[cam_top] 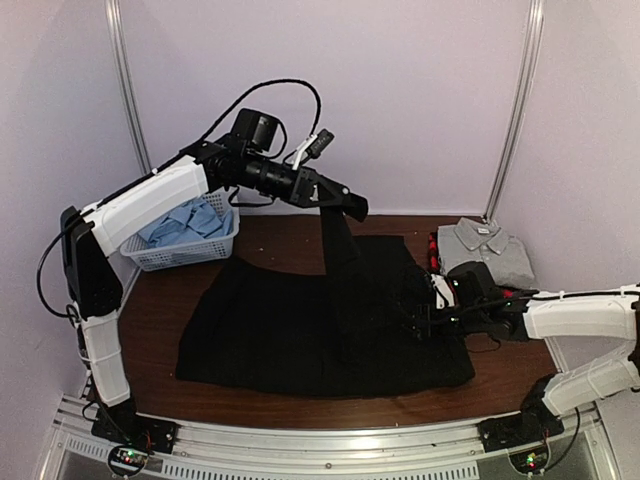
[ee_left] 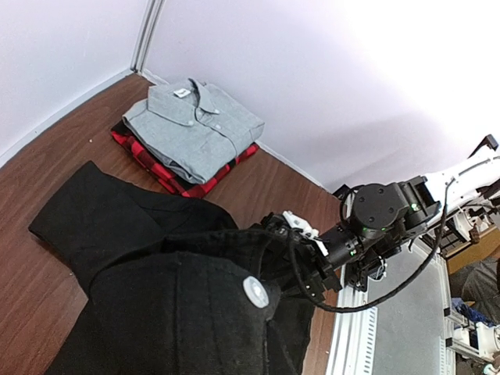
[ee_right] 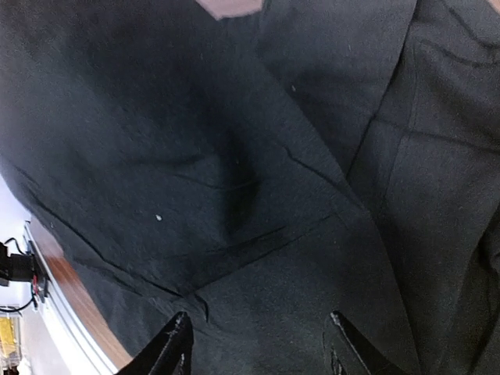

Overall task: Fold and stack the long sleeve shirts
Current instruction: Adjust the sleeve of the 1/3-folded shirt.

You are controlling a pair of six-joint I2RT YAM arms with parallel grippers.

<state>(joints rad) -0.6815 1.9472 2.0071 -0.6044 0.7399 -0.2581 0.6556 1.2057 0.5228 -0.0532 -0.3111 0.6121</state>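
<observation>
Your left hand (cam_top: 352, 207) is clenched on a sleeve of the black shirt (cam_top: 270, 335), holding it up above the surface (cam_top: 160, 300) while the body lies spread flat. Your right hand (ee_right: 262, 348) hovers low at that shirt's right edge, fingers apart, grasping nothing. The grey shirt (cam_top: 485, 248) sits folded on the plaid shirt (ee_left: 148, 160); the light blue shirt (cam_top: 185, 222) lies in the basket (cam_top: 185, 257).

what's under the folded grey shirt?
A folded red-and-black plaid shirt, only its edges showing beneath the grey shirt. Anything below that is covered.
</observation>
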